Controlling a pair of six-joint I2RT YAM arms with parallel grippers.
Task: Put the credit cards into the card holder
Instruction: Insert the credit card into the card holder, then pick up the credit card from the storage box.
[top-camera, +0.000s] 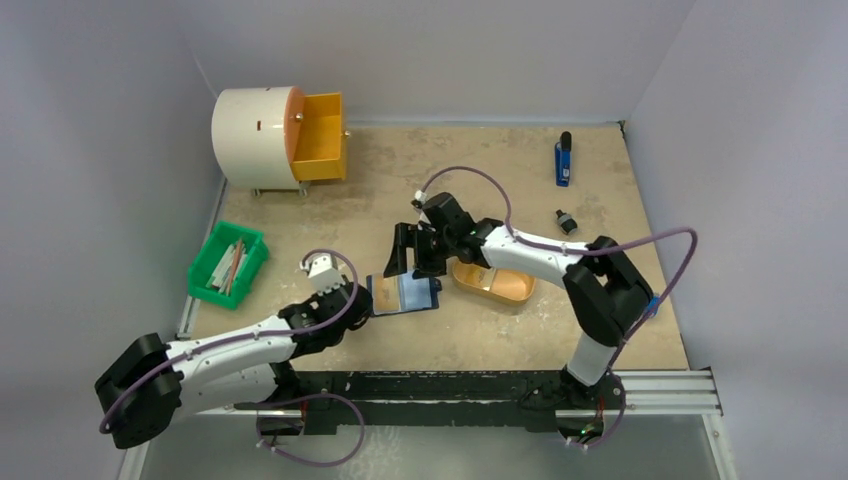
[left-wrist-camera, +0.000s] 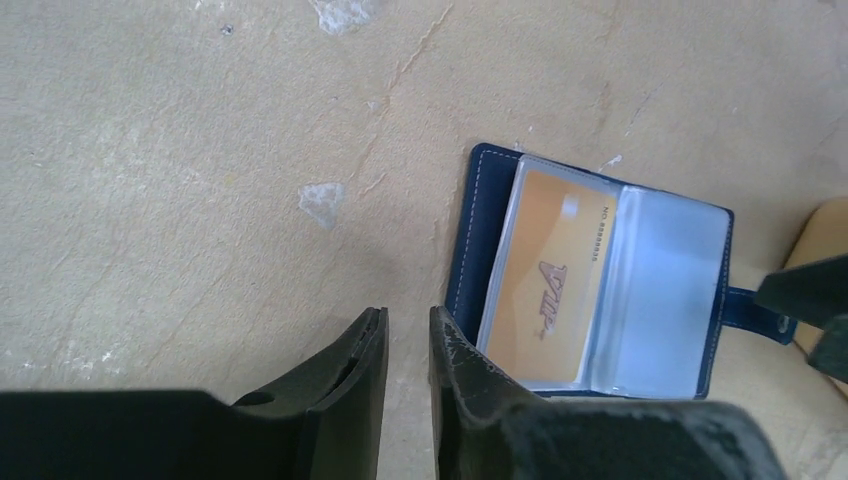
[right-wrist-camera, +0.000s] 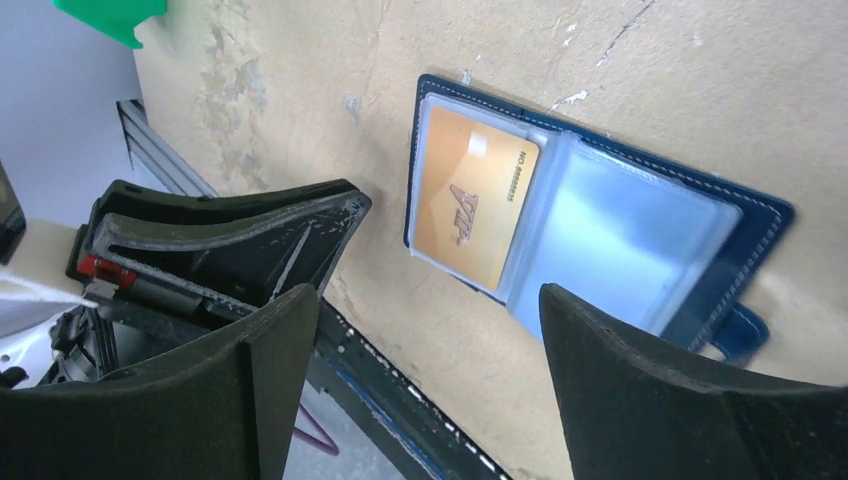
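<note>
Cannot read the print on the credit card (left-wrist-camera: 545, 275), blurred in both wrist views; cannot trace one edge of the card holder (left-wrist-camera: 468, 240), hidden behind a finger of the left claw (left-wrist-camera: 408, 315); find its snap tab (right-wrist-camera: 742, 330) partly covered by a finger of the right claw (right-wrist-camera: 430, 292); find the green bin (right-wrist-camera: 108, 15) cut by the top edge, the orange tray (left-wrist-camera: 822, 235) by the right edge; cannot tell from above what fills the bin.
</note>
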